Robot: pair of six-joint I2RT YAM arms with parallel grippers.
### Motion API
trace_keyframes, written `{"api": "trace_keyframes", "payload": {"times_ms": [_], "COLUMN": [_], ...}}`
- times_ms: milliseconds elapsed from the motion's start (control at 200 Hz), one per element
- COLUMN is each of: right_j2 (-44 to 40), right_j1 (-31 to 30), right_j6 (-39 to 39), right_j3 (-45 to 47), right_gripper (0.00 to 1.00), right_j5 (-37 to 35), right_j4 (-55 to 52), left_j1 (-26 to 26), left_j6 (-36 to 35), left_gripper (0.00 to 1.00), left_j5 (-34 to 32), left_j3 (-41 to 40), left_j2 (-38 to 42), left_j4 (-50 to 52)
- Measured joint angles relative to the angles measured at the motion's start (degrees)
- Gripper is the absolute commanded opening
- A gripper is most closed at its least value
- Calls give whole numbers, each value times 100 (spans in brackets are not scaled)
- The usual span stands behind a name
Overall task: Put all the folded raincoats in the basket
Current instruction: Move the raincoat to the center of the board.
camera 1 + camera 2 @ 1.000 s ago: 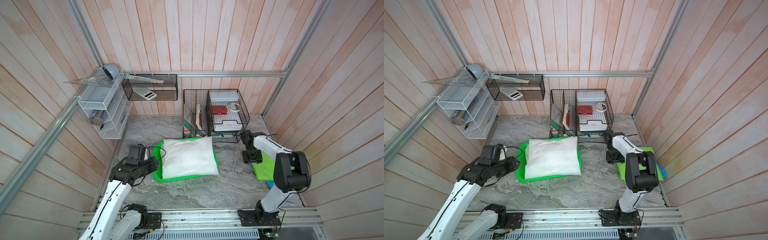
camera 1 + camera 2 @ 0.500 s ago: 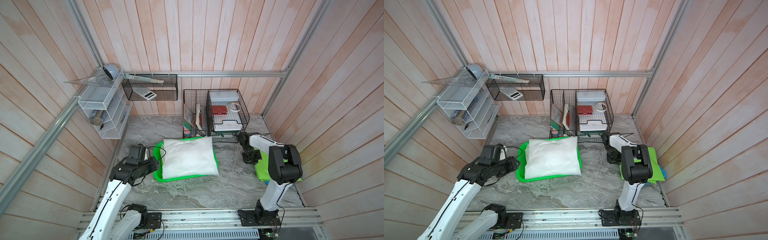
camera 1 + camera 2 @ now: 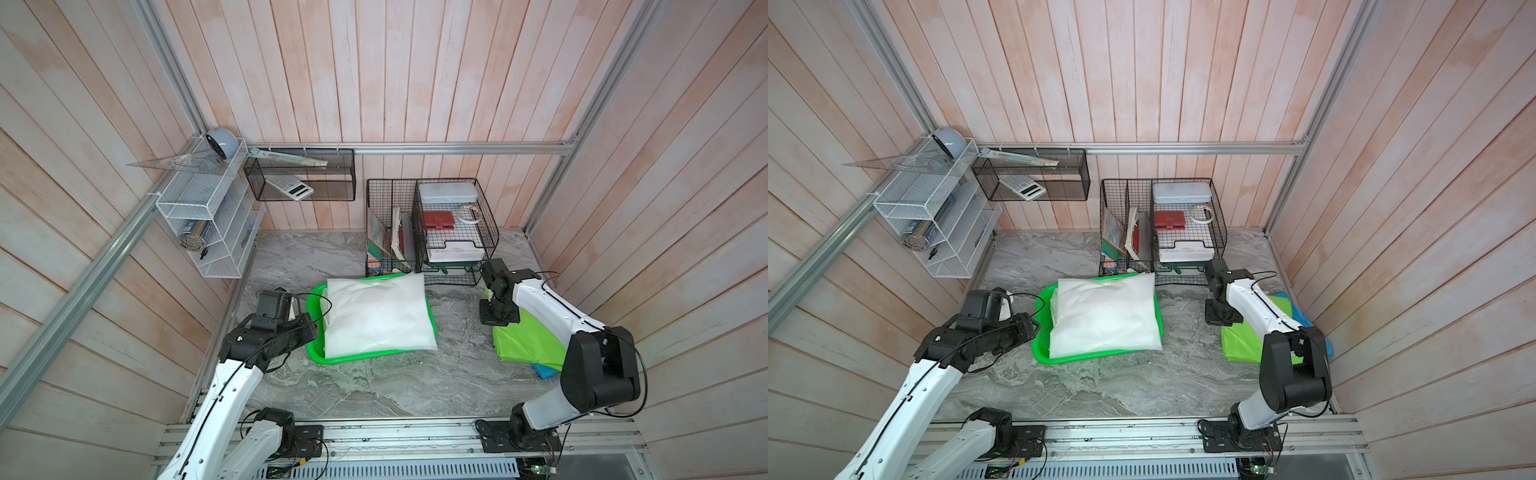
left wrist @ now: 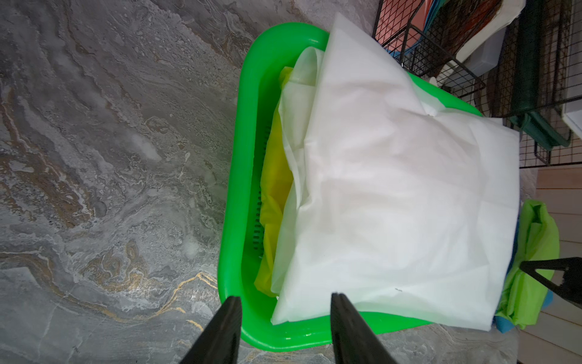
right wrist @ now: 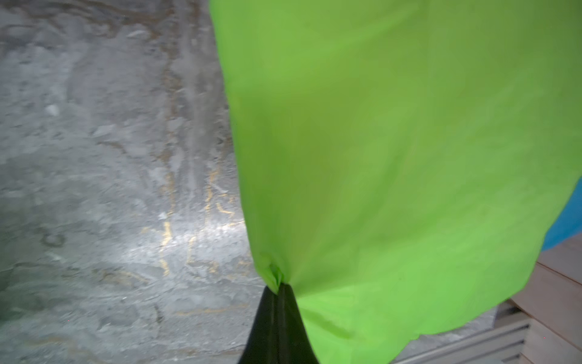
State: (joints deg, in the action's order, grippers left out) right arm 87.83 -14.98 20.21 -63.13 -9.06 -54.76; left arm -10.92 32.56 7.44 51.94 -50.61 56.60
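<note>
The bright green basket (image 3: 316, 353) (image 3: 1040, 353) (image 4: 233, 220) sits mid-table. A white folded raincoat (image 3: 378, 316) (image 3: 1104, 320) (image 4: 393, 195) lies on top of it, over a yellow one (image 4: 274, 189). My left gripper (image 3: 316, 328) (image 4: 285, 296) hovers open at the basket's near-left corner, holding nothing. At the right, a lime-green folded raincoat (image 3: 523, 340) (image 3: 1241, 345) (image 5: 393, 141) lies on the table. My right gripper (image 3: 498, 322) (image 3: 1221, 318) (image 5: 279, 285) is shut on its left edge, and the fabric bunches at the jaw tips.
A blue folded piece (image 3: 544, 370) (image 5: 567, 217) lies under the lime-green raincoat by the right wall. A black wire desk organiser (image 3: 453, 232) stands just behind the basket and the right gripper. A white wire rack (image 3: 208, 224) hangs on the left wall.
My right jaws have closed on the left edge of the lime-green raincoat, and the right arm's elbow has swung. The left arm has not moved.
</note>
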Motion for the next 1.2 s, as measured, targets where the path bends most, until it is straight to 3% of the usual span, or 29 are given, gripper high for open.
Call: {"api": "trace_keyframes", "payload": {"times_ms": [225, 360, 840, 1030, 1125, 1200], "right_j2": [55, 79, 1237, 1899, 2081, 2085], "right_j1": [-1679, -2350, -3364, -3851, -3993, -4028], "right_j6": [925, 1519, 2376, 2553, 2570, 2492], "right_j3": [372, 372, -573, -1346, -1639, -1742], "right_gripper": [0, 0, 0, 0, 27, 39], "right_j5": [688, 857, 1182, 1399, 1532, 1587], "right_j4": [378, 682, 1152, 1357, 1458, 1460], "left_j1": [0, 0, 0, 0, 0, 0], "left_j6": [2, 2, 17, 26, 52, 74], "left_gripper": [50, 50, 50, 50, 50, 51], "left_j5": [-24, -44, -90, -195, -195, -170], "left_j3": [0, 0, 0, 0, 0, 2], "left_j2": [0, 4, 15, 173, 304, 396], "left_j4": [0, 0, 0, 7, 26, 59]}}
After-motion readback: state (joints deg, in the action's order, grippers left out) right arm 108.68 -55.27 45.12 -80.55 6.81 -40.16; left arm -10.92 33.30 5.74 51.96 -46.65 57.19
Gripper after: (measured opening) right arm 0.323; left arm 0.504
